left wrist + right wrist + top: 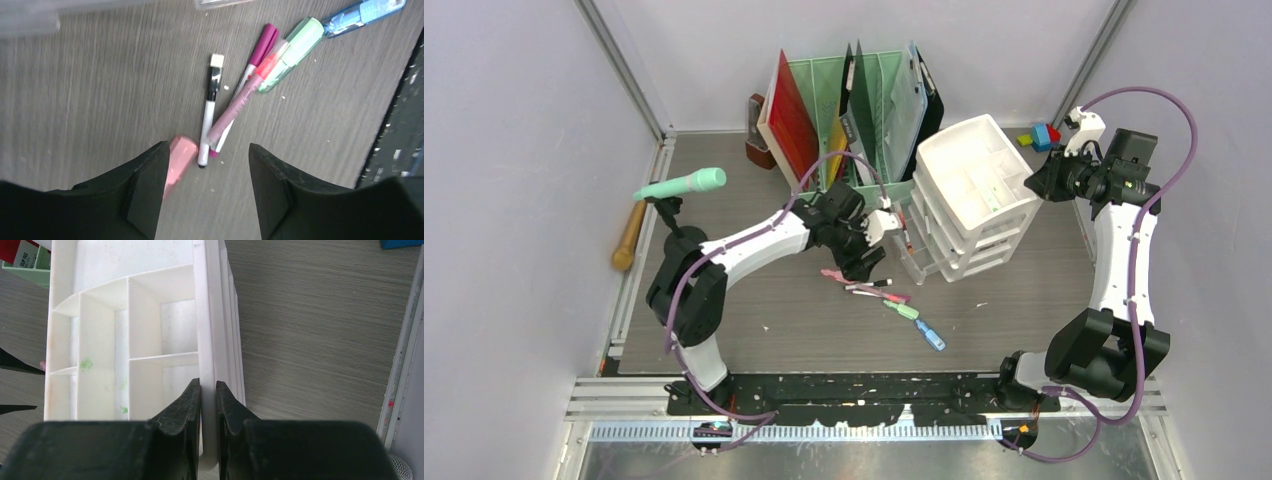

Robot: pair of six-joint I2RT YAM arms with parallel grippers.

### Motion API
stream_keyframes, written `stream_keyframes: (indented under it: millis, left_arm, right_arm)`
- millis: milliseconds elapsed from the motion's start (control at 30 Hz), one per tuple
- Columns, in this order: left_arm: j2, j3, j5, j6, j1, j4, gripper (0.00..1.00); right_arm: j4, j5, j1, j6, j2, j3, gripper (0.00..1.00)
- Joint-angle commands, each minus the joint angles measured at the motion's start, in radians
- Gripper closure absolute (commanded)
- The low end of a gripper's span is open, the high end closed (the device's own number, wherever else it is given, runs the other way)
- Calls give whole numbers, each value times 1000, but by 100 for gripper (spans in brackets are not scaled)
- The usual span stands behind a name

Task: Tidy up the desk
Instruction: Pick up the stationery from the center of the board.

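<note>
On the desk (90,100), right below my left gripper (207,150), jaws spread wide and empty, the markers (235,100) run lengthwise away between the fingers. My right gripper (208,387) is pinching the drawer unit (207,315) wall.

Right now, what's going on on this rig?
Desk tidy-up is in progress. The left hand hangs open over a loose cluster of markers and highlighters lying on the grey wood-grain desk, and it holds nothing. The right hand is shut on the side wall of the white plastic stacked drawer unit. The top compartments in view look empty. A mint-green file rack with folders stands beside it at the back.
</note>
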Motion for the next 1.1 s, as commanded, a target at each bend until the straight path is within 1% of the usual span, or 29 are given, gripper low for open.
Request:
stream_keyframes:
  millis: [0, 233, 333, 500, 767, 1067]
  left_arm:
    - [19, -22, -40, 205, -51, 116, 38]
    - [49, -52, -69, 317, -132, 165, 40]
    - [66, -55, -73, 343, -154, 173, 41]
    - [97, -65, -125, 377, -188, 200, 43]
    - [112, -87, -145, 408, -217, 218, 50]
    - [123, -99, -171, 420, -231, 232, 61]
  right_arm:
    - [-85, 112, 6, 43, 92, -67, 99]
    - [-87, 110, 5, 38, 99, -66, 99]
    - [-88, 109, 5, 37, 100, -66, 99]
    - [-90, 103, 6, 35, 98, -67, 99]
    - [-92, 102, 5, 32, 102, -69, 99]
    - [-97, 101, 5, 32, 106, -67, 99]
